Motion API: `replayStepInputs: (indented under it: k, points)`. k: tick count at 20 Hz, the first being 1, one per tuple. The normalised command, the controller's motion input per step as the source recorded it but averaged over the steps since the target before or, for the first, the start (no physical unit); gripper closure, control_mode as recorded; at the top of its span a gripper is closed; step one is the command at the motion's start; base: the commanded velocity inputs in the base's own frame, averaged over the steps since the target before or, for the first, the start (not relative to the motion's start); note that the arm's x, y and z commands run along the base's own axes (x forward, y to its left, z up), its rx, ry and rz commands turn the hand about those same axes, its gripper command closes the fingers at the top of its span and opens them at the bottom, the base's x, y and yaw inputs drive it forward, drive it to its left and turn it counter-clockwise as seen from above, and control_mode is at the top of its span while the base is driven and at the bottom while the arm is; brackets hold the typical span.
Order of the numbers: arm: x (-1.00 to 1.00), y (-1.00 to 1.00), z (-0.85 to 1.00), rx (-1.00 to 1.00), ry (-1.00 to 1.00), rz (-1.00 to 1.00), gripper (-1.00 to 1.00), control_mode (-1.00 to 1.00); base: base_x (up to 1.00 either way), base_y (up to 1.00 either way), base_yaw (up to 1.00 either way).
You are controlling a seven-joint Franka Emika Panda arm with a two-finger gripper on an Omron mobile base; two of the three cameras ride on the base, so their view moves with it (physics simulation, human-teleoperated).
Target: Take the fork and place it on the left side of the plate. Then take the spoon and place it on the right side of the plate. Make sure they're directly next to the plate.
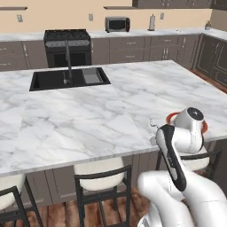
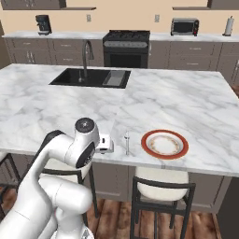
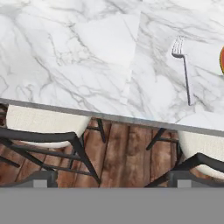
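The plate (image 2: 165,144), red-orange rimmed with a cream centre, sits near the front edge of the marble island. The fork (image 2: 126,141) lies just left of it, separated by a small gap, its handle pointing at the front edge. In the hand view the fork (image 3: 184,72) is at the upper right, prongs away, and a sliver of plate rim (image 3: 222,61) shows at the right border. My gripper (image 2: 106,145) hovers over the counter's front edge, left of the fork, open and empty; its dark fingertips (image 3: 43,177) stand wide apart. The spoon is out of view.
Bar stools (image 2: 161,184) stand under the island's front edge above a wooden floor. At the far side of the island are a black sink (image 2: 91,78) and its faucet (image 2: 86,56). A stove (image 2: 126,46) and a microwave (image 2: 185,26) line the back wall.
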Motion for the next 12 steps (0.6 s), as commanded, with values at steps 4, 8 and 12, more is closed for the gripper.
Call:
replayStepInputs:
  k: [4, 8, 12]
  points:
    - [-0.92, 0.05, -0.07, 0.00, -0.26, 0.00, -1.00, -1.00, 0.00, 0.00, 0.00]
    - [-0.77, 0.01, -0.06, 0.00, -0.30, 0.00, -1.00, -1.00, 0.00, 0.00, 0.00]
    - [0.00, 0.00, 0.00, 0.00, 0.00, 0.00, -1.00, 1.00, -0.28, -0.33, -0.06]
